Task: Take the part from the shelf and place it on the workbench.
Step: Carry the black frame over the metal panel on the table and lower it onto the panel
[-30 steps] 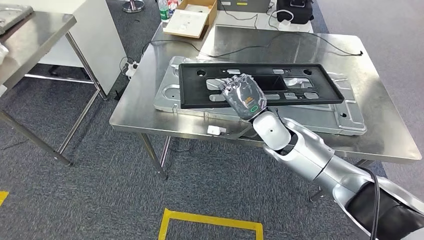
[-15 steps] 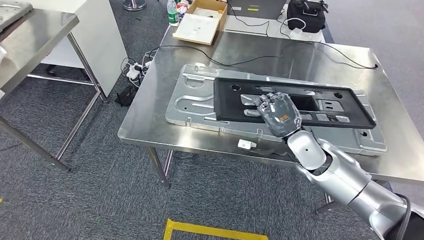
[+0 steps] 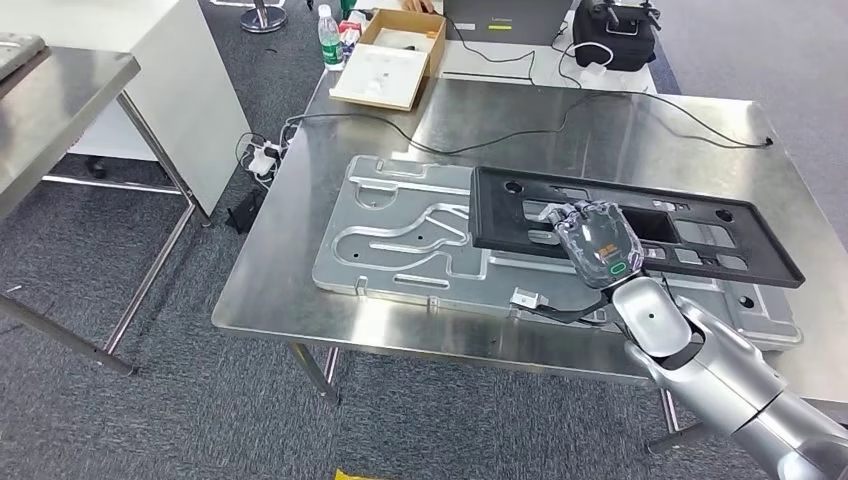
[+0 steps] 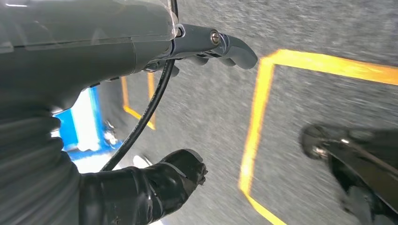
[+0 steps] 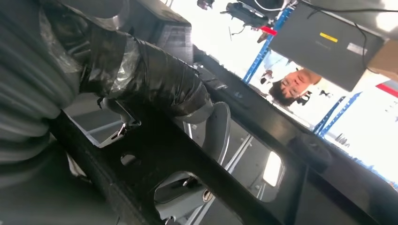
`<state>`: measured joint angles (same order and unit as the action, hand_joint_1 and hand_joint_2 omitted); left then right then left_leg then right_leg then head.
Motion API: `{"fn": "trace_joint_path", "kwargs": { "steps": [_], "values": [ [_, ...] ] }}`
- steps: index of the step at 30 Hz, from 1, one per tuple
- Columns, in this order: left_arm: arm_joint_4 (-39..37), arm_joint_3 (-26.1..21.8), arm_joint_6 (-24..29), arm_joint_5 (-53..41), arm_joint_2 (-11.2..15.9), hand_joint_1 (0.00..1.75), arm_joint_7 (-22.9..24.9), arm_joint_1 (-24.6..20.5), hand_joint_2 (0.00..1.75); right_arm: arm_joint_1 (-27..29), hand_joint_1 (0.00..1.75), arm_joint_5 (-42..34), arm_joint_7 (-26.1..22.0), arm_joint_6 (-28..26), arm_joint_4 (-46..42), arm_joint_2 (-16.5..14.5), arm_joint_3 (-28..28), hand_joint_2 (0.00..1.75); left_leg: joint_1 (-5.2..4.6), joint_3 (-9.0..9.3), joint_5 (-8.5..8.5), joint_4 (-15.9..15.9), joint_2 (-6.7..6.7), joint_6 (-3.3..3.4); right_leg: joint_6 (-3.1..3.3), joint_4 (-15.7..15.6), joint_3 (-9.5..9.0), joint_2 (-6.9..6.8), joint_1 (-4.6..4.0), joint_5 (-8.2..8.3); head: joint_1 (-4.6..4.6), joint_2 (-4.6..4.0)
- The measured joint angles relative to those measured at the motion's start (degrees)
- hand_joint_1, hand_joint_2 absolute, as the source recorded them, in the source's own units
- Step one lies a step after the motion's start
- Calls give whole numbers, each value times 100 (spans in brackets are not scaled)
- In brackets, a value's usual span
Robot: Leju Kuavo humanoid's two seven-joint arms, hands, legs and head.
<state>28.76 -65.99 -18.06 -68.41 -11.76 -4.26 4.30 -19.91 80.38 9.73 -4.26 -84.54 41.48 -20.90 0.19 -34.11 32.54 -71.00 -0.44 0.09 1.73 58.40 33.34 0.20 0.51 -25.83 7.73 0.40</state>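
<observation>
- Fingers (image 3: 578, 213) of the right hand (image 3: 598, 243) are curled over the near edge of the black part (image 3: 640, 225), gripping it; in the right wrist view the taped thumb (image 5: 155, 84) presses onto the dark frame (image 5: 187, 154).
- The black part is a long, flat, matte plastic frame with cut-out windows and round holes, held just above the silver plate (image 3: 420, 240), overlapping its right half.
- That silver plate is stamped sheet metal, ribbed with curved channels, lying flat on the worktop (image 3: 300, 260).
- The worktop is brushed steel, shiny and reflective, on thin metal legs over grey carpet.
- A black cable (image 3: 600, 100) snakes across its far side.
- Beyond the far edge, an open cardboard box (image 3: 392, 58) holds small pale items I cannot make out; a green-labelled bottle (image 3: 328, 40) stands just beside it.
- Left hand (image 4: 155, 117) hangs over the carpet with its yellow floor tape (image 4: 256, 117); fingers apart, thumb (image 4: 150, 183) well clear of the others, holding nothing.
</observation>
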Motion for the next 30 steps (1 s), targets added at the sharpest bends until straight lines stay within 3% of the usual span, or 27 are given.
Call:
{"fn": "trace_joint_path", "kwargs": {
  "steps": [2, 3, 4, 7, 8, 9, 12, 14, 16, 17, 18, 19, 21, 22, 24, 27, 30],
  "values": [
    [1, -27, -1, -1, -2, 0, -2, 4, 175, 29, 175, 0, -3, 0, 1, -1, 3, 175, 8, -391, 342, -315, 1, -31, 4, 2, -122, 7, -8, -111, 1, -1],
    [1, -35, -2, -2, -2, 0, -2, 10, 175, 39, 175, -1, -3, 0, 1, -2, 3, 175, 7, -480, 387, -252, 1, -29, 2, 5, -195, 11, -14, -168, 1, -1],
    [3, -43, -1, -5, -2, 0, -1, 16, 175, 44, 175, 0, -3, 0, 2, -2, 3, 175, 0, -497, 276, -34, 1, -9, -1, 7, -277, 14, -22, -227, 1, -1],
    [15, -96, -3, -3, 1, 0, -2, 27, 175, 59, 175, 2, -9, 1, 17, -11, 2, 175, -50, -377, -689, 942, -12, 118, -34, 20, -467, 23, -50, -403, 3, -1],
    [19, -130, -19, 12, 0, 0, -2, 23, 175, 69, 175, 7, -19, 2, 31, -19, 1, 175, -66, -357, -913, 1114, -17, 153, -62, 21, -484, 29, -53, -450, 4, -1],
    [22, -165, -44, 30, -1, 0, -2, 19, 175, 82, 175, 13, -32, 2, 47, -25, -2, 175, -85, -356, -1008, 1177, -21, 179, -94, 16, -486, 36, -47, -483, 5, -1],
    [31, -265, -123, 63, -22, 0, -1, -2, 175, 97, 175, 38, -59, 1, 84, -28, 3, 175, -70, -266, -1004, 1290, -11, 241, -194, 13, -509, 30, -34, -579, 6, -1],
    [37, -325, -144, 61, -37, 0, -2, -25, 175, 79, 87, 75, -66, 1, 114, -34, 5, 87, -35, -166, -992, 1386, -4, 284, -257, 395, -336, 15, -13, -786, 8, -1],
    [43, -384, -162, 47, -40, 0, 0, -55, 175, 64, 0, 114, -85, 3, 179, -81, -17, 0, -25, -108, -943, 1401, -4, 301, -325, 1136, 103, 11, 25, -1052, 8, -1],
    [45, -418, -175, 30, -44, 0, 5, -69, 175, 65, 0, 137, -98, 3, 228, -127, -43, 0, -18, -82, -913, 1398, -5, 296, -357, 1422, 314, 10, 52, -1092, 8, -1],
    [46, -454, -192, 5, -49, 0, 14, -80, 175, 65, 0, 165, -110, 0, 288, -191, -77, 0, -10, -51, -879, 1391, -5, 284, -386, 1518, 443, 7, 81, -1012, 8, -1],
    [46, -491, -211, -27, -57, 0, 29, -92, 175, 65, 0, 191, -119, -5, 354, -261, -118, 0, 4, -15, -843, 1379, -7, 264, -412, 1386, 458, 2, 109, -813, 7, -1],
    [46, -556, -240, -92, -76, 0, 57, -117, 175, 62, 0, 233, -118, -27, 492, -401, -201, 0, 33, 50, -757, 1329, -12, 207, -452, 690, 236, -13, 152, -315, 8, -1],
    [46, -586, -249, -114, -83, 0, 65, -129, 175, 55, 0, 246, -114, -40, 556, -462, -240, 0, 35, 60, -717, 1288, -17, 170, -450, 373, 112, -13, 147, -171, 11, -1],
    [47, -633, -253, -133, -85, 0, 68, -148, 175, 44, 0, 271, -104, -66, 657, -572, -306, 0, 12, 50, -658, 1229, -26, 163, -409, 105, 2, -2, 138, -124, 11, 0],
    [48, -677, -253, -152, -86, 0, 69, -161, 175, 25, 0, 284, -94, -88, 747, -674, -371, 0, -1, 63, -641, 1241, -21, 247, -350, 86, -17, 11, 116, -136, 11, 0],
    [48, -710, -261, -160, -89, 0, 72, -164, 175, 11, 0, 285, -92, -96, 805, -728, -398, 0, 14, 103, -646, 1277, -19, 233, -309, 87, -33, 13, 92, -156, 11, -1]
  ]
}}
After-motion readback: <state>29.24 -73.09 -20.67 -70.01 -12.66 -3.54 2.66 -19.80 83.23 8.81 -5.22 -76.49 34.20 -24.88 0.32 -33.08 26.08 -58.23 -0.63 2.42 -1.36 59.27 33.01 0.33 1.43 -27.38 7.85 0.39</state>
